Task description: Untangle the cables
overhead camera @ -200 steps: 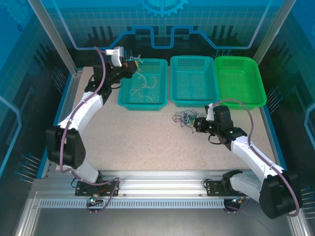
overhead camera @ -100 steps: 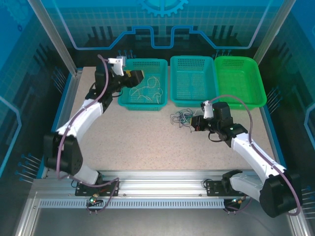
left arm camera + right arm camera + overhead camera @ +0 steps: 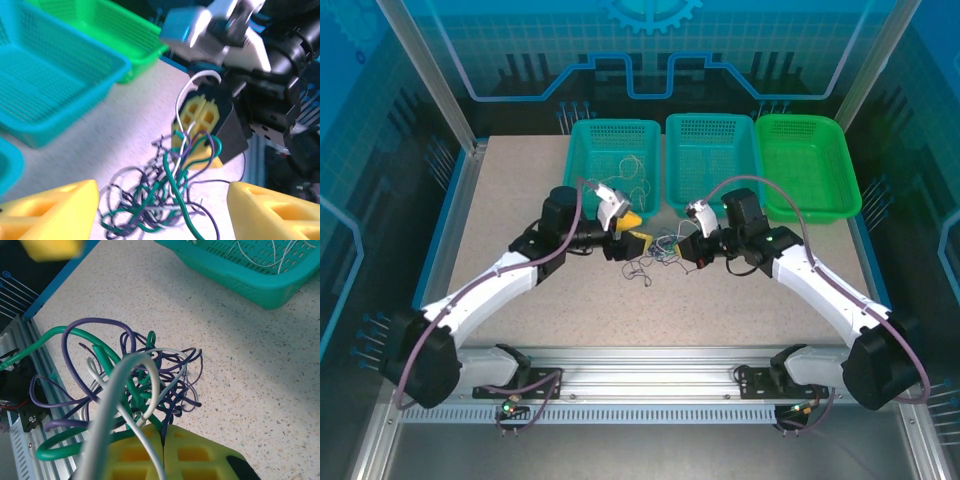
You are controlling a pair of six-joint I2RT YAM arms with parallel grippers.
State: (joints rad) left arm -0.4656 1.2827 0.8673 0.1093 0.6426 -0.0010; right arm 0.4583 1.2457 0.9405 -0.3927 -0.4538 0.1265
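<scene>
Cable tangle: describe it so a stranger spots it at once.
Find the two teal baskets at the table's far edge. In front of the gap between them lies the cable tangle: green, purple and white strands knotted, unlike the pale wires in the left basket.

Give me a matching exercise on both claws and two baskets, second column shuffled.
1 left claw
2 right claw
3 leftmost teal plastic mesh basket
4 bright green plastic mesh basket

a shut on the tangle of thin green, purple and pale cables
b holds pale wire strands
c open
d right end of the row

Pairs: 1-c, 2-a, 3-b, 4-d
</scene>
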